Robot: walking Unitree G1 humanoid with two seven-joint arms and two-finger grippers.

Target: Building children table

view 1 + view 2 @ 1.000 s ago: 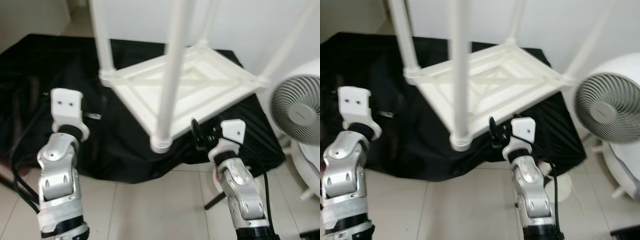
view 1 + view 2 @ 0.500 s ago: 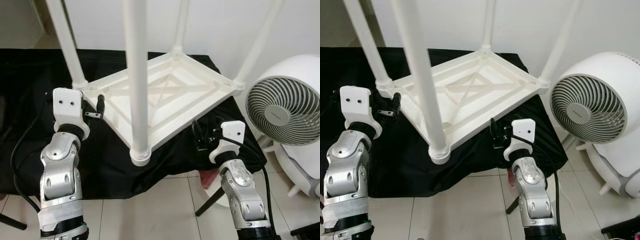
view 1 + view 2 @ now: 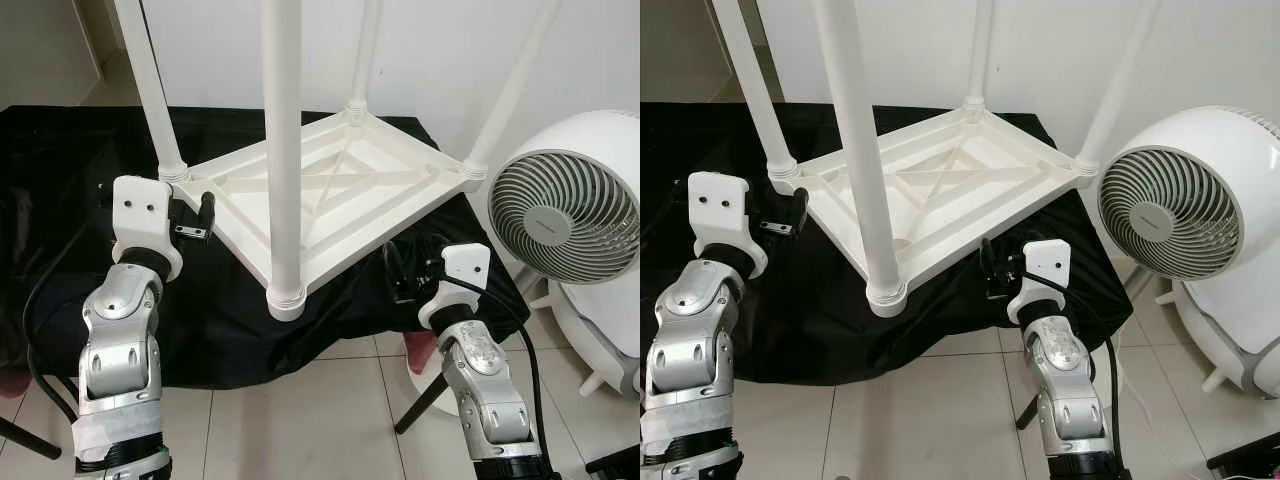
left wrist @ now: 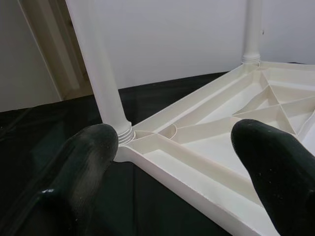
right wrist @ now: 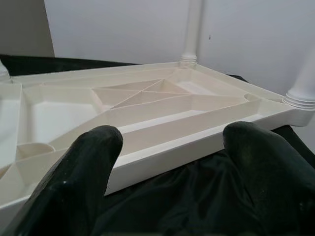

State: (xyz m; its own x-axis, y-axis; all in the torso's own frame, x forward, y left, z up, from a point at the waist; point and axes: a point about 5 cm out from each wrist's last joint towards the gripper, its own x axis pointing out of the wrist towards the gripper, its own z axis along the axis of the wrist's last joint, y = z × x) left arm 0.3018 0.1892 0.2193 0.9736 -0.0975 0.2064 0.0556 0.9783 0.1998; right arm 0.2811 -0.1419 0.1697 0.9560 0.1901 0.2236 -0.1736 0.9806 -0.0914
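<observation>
The white plastic children's table lies upside down on a black cloth, its four legs pointing up. The nearest leg stands in its socket at the front corner. My left gripper is open beside the left corner, where another leg is set. In the left wrist view the corner lies between the two black fingers without touching them. My right gripper is open just short of the table's right front edge, holding nothing.
A white round fan stands close on the right, on the tiled floor. The black cloth covers a low stand whose dark legs reach the floor near my right arm. A white wall is behind.
The whole view has shifted as the camera moved. My left gripper now sits closer to the table's left corner. The right gripper has moved but is still by the front edge.
</observation>
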